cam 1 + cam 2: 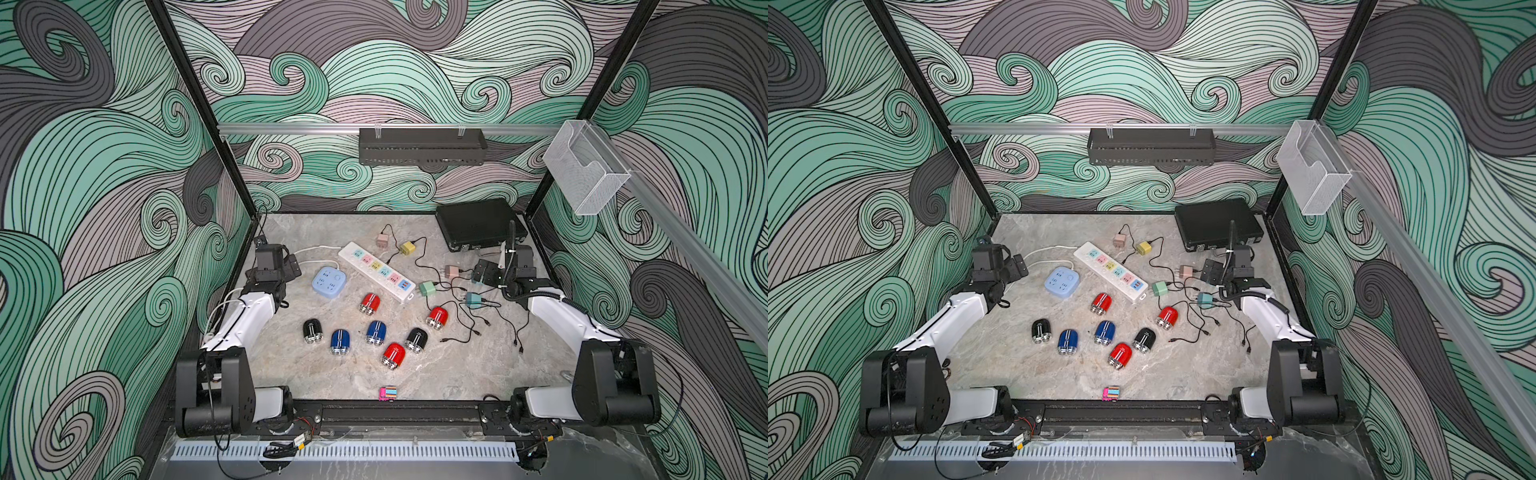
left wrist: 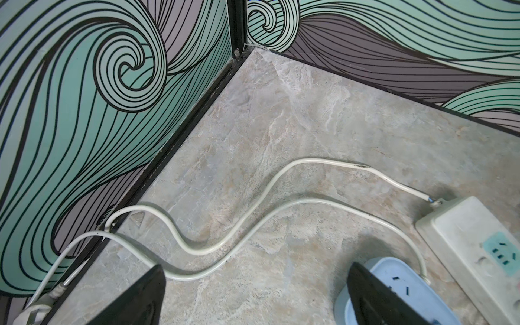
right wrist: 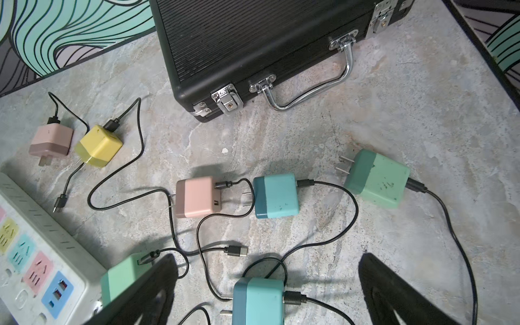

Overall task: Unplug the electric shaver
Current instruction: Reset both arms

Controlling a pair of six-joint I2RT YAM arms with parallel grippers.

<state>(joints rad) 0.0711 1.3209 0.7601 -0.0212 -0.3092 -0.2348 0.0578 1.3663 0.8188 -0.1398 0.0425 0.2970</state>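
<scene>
Shavers: seven capsule-shaped electric shavers (image 1: 375,332) in red, blue and black lie mid-way across the grey marble table (image 1: 332,374), just in front of the long white power strip (image 1: 376,270).
Left gripper (image 1: 292,266): jaws spread wide and empty, over two white cords (image 2: 225,244) beside the pale-blue square socket block (image 1: 329,282).
Right gripper (image 1: 484,272): jaws spread wide and empty, above the pastel cube chargers (image 3: 277,195).
Chargers: prongs bare, lying off the strip, thin black cables (image 3: 349,222) attached.
Cable ends: loose on the marble near the rightmost red shaver (image 1: 436,318).
Far right corner: ribbed black case (image 1: 478,224), shut.
</scene>
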